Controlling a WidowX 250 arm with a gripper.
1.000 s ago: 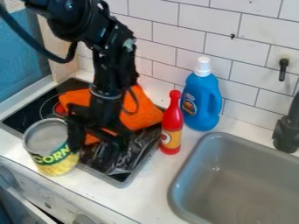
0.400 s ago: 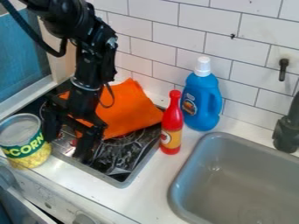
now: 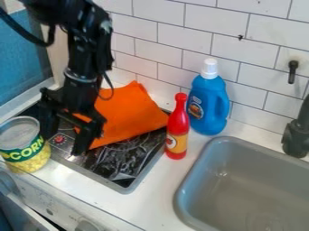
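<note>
Corn can (image 3: 25,146) (upright) at view's left edge, just beside spread pincer (image 3: 63,143).

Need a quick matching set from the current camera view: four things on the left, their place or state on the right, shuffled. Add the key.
Things
1. Corn can
2. Orange cloth
3. Red bottle
4. Gripper

Place or state
A. Upright between the stove and the sink
B. Fingers apart, over the stove
C. Lying on the stove, rumpled
D. Standing at the picture's left edge

Pairs: 1-D, 2-C, 3-A, 4-B
</note>
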